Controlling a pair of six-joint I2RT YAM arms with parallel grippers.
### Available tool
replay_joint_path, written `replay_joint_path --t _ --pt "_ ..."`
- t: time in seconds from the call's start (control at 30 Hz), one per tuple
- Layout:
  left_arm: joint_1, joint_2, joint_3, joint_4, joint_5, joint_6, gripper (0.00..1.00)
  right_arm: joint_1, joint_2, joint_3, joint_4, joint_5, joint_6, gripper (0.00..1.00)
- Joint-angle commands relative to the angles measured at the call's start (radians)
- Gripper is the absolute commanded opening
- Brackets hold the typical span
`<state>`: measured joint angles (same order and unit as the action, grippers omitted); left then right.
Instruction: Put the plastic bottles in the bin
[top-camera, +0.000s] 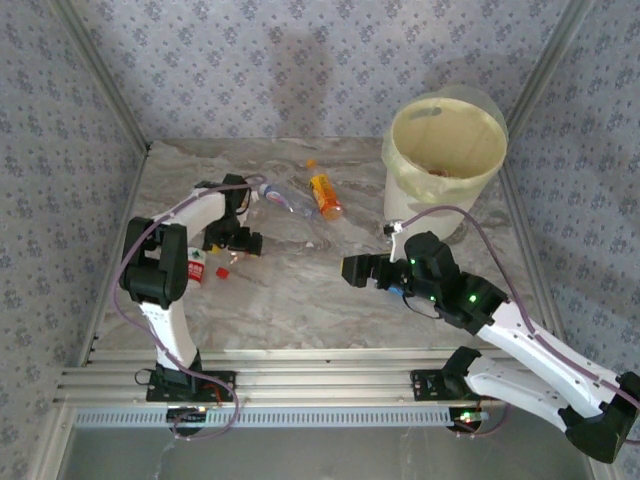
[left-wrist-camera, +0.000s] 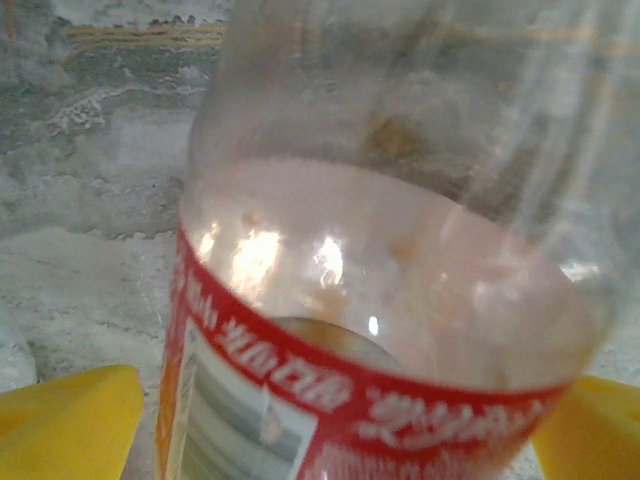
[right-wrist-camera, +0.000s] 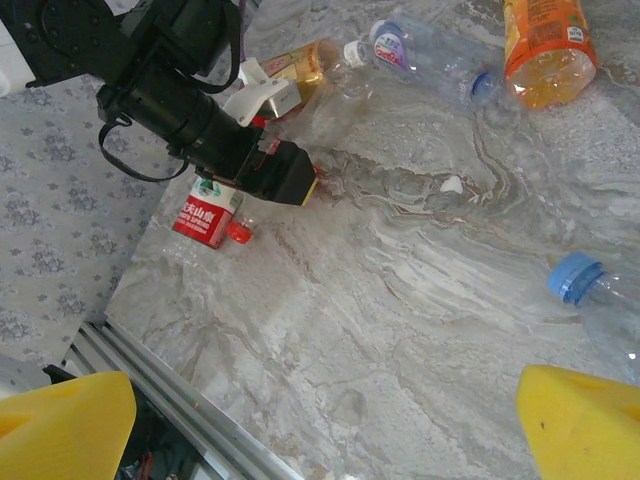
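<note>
Left arm: elbow folded high by the left edge of the table (top-camera: 300, 310), forearm reaching inward, left gripper (top-camera: 250, 243) pitched down over the middle-left of the surface. Jaws wide. A clear red-labelled bottle (left-wrist-camera: 300, 400) sits between the yellow pads (left-wrist-camera: 60, 420). A sliver of table shows at the left pad, and contact at the right pad is not discernible, so no grip seen. Right arm: stretched low from the near right, right gripper (top-camera: 348, 270) over the table's centre, jaws wide, nothing between them. Bottle count from the right wrist view is five, all lying on the surface: one red-capped bottle (right-wrist-camera: 205, 212) near the left edge beside the left arm (cannot tell if it is the straddled one), one amber-tinted bottle (right-wrist-camera: 300, 62), one clear bottle (right-wrist-camera: 430, 60) with a blue cap, one orange-filled bottle (right-wrist-camera: 545, 45) toward the far edge, one blue-capped bottle (right-wrist-camera: 585, 285) near the right gripper. Bin (top-camera: 445, 150): one, upright at the far right corner, pale liner over the rim, contents unclear.
</note>
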<state>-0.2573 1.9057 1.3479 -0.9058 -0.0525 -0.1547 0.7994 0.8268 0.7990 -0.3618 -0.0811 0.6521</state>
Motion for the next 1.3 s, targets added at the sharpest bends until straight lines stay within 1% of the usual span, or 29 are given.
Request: replay_joint_path --t 0.0,0.1,0.17,0.3,0.5,0.63,0.8,0.83,1.07,1.27 --pt "0.003 0.016 0.024 0.01 0.022 0.0 0.93 0.009 -0.015 -0.012 0.005 0.027 0.02 1.0" --pt "-0.004 0.018 0.022 0.012 0.032 0.0 0.84 0.011 -0.017 -0.013 0.003 0.03 0.021 1.0" --pt "-0.011 0.016 0.019 0.011 0.03 -0.002 0.8 0.011 -0.018 -0.014 0.003 0.031 0.023 1.0" --pt "-0.03 0.007 0.014 0.007 0.026 -0.007 0.67 0.012 -0.017 -0.017 0.004 0.035 0.025 1.0" --pt "-0.066 -0.061 -0.007 0.003 0.036 -0.024 0.56 0.012 -0.027 -0.021 -0.005 0.047 0.041 1.0" --pt "-0.111 -0.16 -0.03 0.013 0.096 -0.049 0.55 0.01 -0.032 -0.022 -0.008 0.05 0.065 0.98" --pt "-0.166 -0.332 -0.124 0.11 0.3 -0.115 0.54 -0.001 -0.028 -0.021 0.043 0.004 0.116 0.97" --pt "-0.181 -0.36 -0.141 0.128 0.326 -0.124 0.53 -0.003 -0.028 -0.021 0.052 -0.007 0.12 0.97" --pt "-0.3 -0.527 -0.273 0.279 0.483 -0.19 0.53 -0.039 0.003 0.017 0.11 -0.1 0.141 0.97" --pt "-0.394 -0.632 -0.366 0.418 0.588 -0.26 0.53 -0.053 0.082 0.064 0.148 -0.139 0.133 0.97"
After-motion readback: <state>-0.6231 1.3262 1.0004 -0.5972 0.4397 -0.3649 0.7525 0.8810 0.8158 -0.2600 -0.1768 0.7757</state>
